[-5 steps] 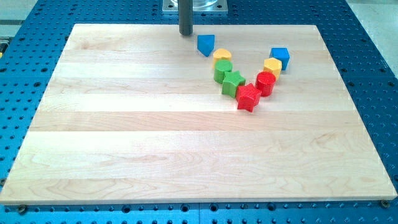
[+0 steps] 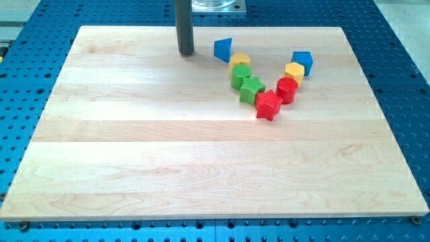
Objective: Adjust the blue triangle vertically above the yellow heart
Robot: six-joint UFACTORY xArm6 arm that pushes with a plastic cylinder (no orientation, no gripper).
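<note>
The blue triangle [image 2: 223,48] lies near the board's top edge, just up and left of the yellow heart [image 2: 240,60], close to it. My tip [image 2: 185,53] rests on the board to the left of the blue triangle, apart from it by about a block's width. The dark rod rises from the tip to the view's top.
Below the heart a green cylinder [image 2: 240,76], a green star [image 2: 252,88] and a red star [image 2: 268,104] run down to the right. A red cylinder [image 2: 287,89], a yellow hexagon [image 2: 294,71] and a blue cube [image 2: 302,62] run up to the right. The wooden board [image 2: 134,148] lies on a blue perforated table.
My tip has moved left and down the view, from near the board's top edge to a spot left of the blue triangle. The blue triangle has turned in place; the other blocks have not moved.
</note>
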